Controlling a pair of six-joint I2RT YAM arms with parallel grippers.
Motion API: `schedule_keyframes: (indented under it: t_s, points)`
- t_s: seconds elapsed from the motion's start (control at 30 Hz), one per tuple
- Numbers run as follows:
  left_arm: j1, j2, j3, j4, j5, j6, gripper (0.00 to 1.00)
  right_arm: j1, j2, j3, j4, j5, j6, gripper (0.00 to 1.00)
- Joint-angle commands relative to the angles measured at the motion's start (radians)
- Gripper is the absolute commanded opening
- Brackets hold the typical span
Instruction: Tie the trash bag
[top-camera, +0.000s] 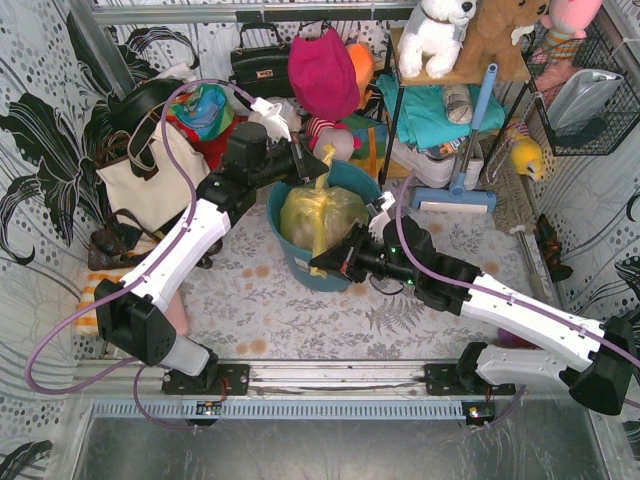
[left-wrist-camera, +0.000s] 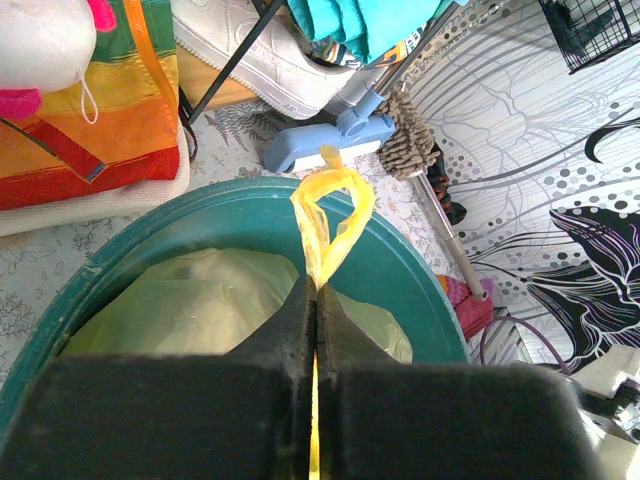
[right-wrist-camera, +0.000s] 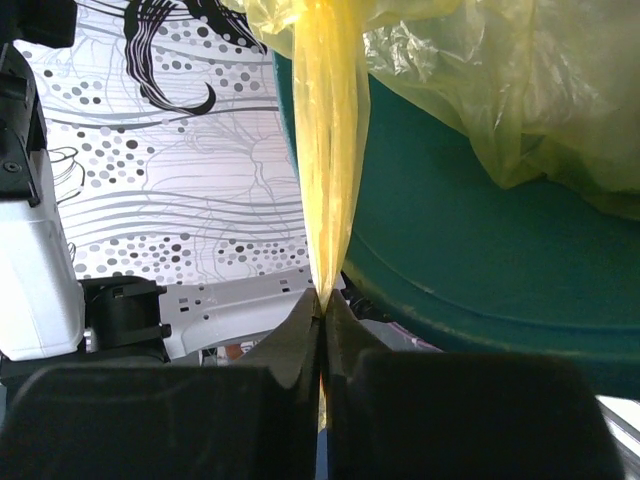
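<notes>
Just past the arm bases at the near edge lies the floral-patterned table cover (top-camera: 260, 310). At mid-table stands a round teal-blue plastic bin (top-camera: 296, 268). Beyond it, a cream canvas tote bag (top-camera: 150, 185) sits toward the far left corner and a blue flat mop (top-camera: 455, 195) toward the far right. The thin translucent yellow-green trash bag (top-camera: 322, 212) sits inside the bin. At the bin's near rim, the right gripper (top-camera: 318, 263) has its fingers pressed together on a stretched strip of the bag. Over the far rim, the left gripper (top-camera: 318, 162) pinches a second twisted strip.
</notes>
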Motion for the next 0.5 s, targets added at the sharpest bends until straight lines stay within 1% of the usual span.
schedule_keyframes:
  t_s: [0.0,0.17,0.27,0.47]
  points:
    - [0.0,-0.012,0.027,0.046,0.008,-0.004,0.0,-0.008,-0.012,-0.014,0.059,-0.018,0.001,0.0]
    - [0.001,-0.007,0.04,0.042,-0.005,0.007,0.0,-0.007,0.003,0.012,0.057,-0.04,-0.049,0.0]
    - [0.002,0.005,0.081,0.019,-0.031,0.027,0.0,-0.008,0.013,0.052,0.064,-0.064,-0.077,0.0]
    - [0.005,0.057,0.24,-0.035,-0.088,0.074,0.0,-0.007,0.055,0.288,-0.072,-0.086,-0.231,0.0]
